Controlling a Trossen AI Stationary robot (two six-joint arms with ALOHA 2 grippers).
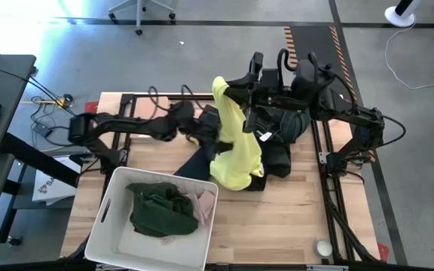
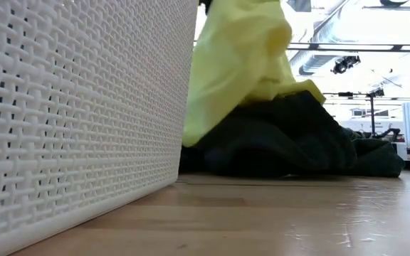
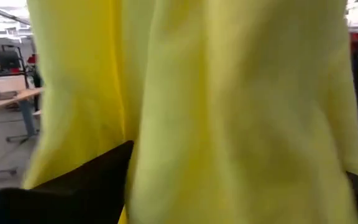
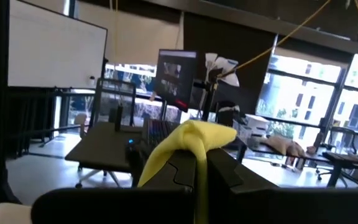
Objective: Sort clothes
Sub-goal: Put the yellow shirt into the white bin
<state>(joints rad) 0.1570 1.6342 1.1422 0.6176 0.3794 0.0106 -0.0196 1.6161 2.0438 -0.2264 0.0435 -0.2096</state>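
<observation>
Two arms on it: right gripper (image 1: pixel 230 92) up top, left gripper (image 1: pixel 218 143) lower down, both at the yellow shirt (image 1: pixel 238 147).
Right fingers: clenched on a bunched top corner of the shirt; the wrist view shows the yellow fold (image 4: pixel 191 140) poking up between them.
Left fingers: spread wide, let go, with cloth draped right in front of them and nothing pinched that I can see.
Shirt: hangs mid-desk from the right grip, long axis running top to bottom, hem resting on the dark pile (image 1: pixel 281 143).
Key relation: basket (image 1: pixel 111 226) sits near-left of the shirt, so I'd guess the carry goes that way; the left arm is on the basket side.
Basket so far: green garment (image 1: pixel 160 209) and a pink one (image 1: pixel 202 202) inside.
High view: shows the whole layout on the desk (image 1: pixel 277 218).
Low view: only basket wall (image 2: pixel 77 107), shirt drape (image 2: pixel 240 64) and dark pile (image 2: pixel 283 142), no grippers.
Left wrist view: pretty much wall-to-wall yellow (image 3: pixel 229 112).
</observation>
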